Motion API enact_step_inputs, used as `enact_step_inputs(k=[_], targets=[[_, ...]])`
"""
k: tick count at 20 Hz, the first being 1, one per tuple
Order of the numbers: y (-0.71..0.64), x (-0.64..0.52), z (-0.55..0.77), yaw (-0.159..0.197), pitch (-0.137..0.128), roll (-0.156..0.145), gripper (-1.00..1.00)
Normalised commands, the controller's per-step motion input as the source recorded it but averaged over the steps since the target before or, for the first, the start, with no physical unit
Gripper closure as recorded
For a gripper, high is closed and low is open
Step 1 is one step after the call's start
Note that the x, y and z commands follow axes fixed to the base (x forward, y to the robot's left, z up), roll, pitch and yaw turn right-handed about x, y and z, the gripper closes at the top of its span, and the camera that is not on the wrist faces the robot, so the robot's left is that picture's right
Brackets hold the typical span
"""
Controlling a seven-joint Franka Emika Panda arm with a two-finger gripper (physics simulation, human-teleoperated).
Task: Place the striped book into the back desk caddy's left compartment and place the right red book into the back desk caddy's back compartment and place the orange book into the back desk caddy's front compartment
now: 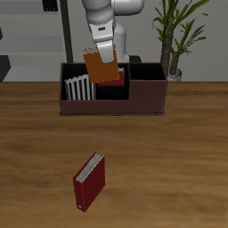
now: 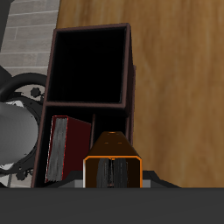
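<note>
Claw [image 1: 105, 64] grips the orange book [image 1: 97, 64] above the back desk caddy [image 1: 113, 105]; fingertips hidden; front compartment [image 2: 109, 124] half hidden.

The light is soft and even, and it seems to come from above. The wooden table [image 1: 178, 169] looks bright and warm, with no strong shine on it. A red book [image 1: 88, 182] lying near the table's front edge has only a thin, faint shadow right beside it. Inside the back desk caddy [image 1: 142, 100] it is much darker, and in the wrist view one big part of it [image 2: 90, 63] is almost black. Both pictures are small and a bit grainy. Edges look jagged, not blurred. Nothing looks bent near the picture edges.
</note>
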Motion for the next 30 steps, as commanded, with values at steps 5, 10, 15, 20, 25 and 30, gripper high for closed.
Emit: enact_step_inputs(k=[5,10,15,20,25,30], targets=[[0.08,-0.01,-0.04,0.001,0.006,0.012,1.00],[0.08,-0.04,-0.09,0.002,0.014,0.017,1.00],[0.01,0.02,-0.07,-0.004,0.017,-0.002,1.00],[0.00,0.07,-0.11,-0.018,0.018,-0.012,1.00],[0.05,0.00,-0.20,-0.006,0.032,0.012,1.00],[0.04,0.01,-0.18,-0.019,0.040,0.005,1.00]])
